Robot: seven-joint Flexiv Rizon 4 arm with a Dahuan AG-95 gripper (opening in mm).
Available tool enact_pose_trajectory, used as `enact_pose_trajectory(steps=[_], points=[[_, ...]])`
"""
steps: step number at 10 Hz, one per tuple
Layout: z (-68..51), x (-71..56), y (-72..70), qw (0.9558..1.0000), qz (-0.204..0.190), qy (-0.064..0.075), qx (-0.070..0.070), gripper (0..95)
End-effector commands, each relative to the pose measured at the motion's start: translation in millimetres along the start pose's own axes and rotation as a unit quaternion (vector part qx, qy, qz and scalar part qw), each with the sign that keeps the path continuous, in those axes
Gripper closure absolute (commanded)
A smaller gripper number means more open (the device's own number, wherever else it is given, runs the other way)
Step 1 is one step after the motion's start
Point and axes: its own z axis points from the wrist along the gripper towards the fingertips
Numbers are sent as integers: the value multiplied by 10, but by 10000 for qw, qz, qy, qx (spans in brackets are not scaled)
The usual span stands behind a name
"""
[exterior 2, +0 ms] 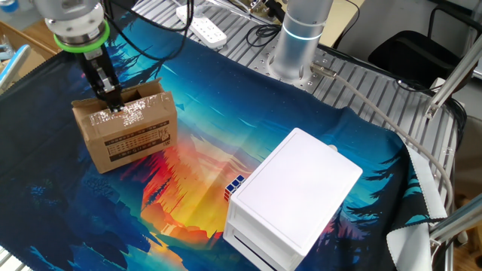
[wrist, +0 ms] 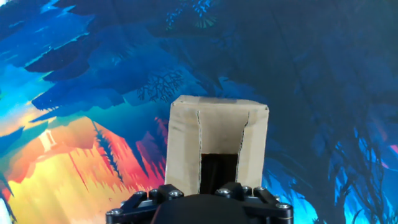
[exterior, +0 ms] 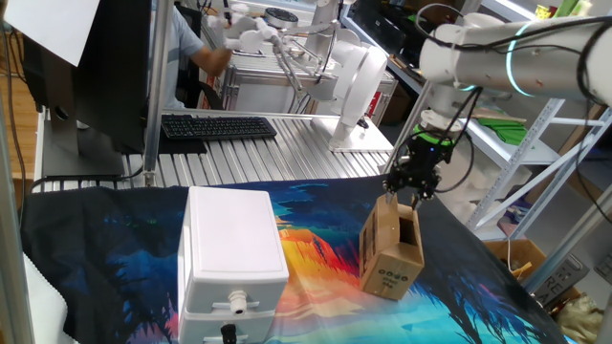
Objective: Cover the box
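The box [exterior: 391,247] stands on the tabletop's [exterior: 316,315] printed cloth [exterior 2: 188,203], on its blue-and-orange part, well apart from the white case [exterior: 232,256], which sits on the same cloth. The box's top is open, with flaps raised at the edges, and black marks show on one side panel. The gripper [exterior: 413,183] hangs directly over the box's open top at one edge; in the other fixed view its fingertips [exterior 2: 110,101] reach down to the top rim of the box [exterior 2: 128,126], at the taped wall nearest the camera. From these views I cannot tell whether they touch the cardboard. In the hand view the box [wrist: 217,144] lies straight ahead of the gripper body, centred, with a dark gap between two cut flaps facing the camera. The fingers are hidden there, but in the first fixed view the two fingertips show apart, so the jaws are open.
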Motion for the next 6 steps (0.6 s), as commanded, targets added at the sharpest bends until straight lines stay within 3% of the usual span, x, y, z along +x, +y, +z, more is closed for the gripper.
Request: enact_pose_trajectory(steps=[1,2,3,6], points=[[1,29,-20,9993,114,-267,255,380],[1,29,-20,9988,97,-333,335,190],[1,29,-20,9984,77,-409,391,190],[7,19,-76,9994,-24,-309,166,190]])
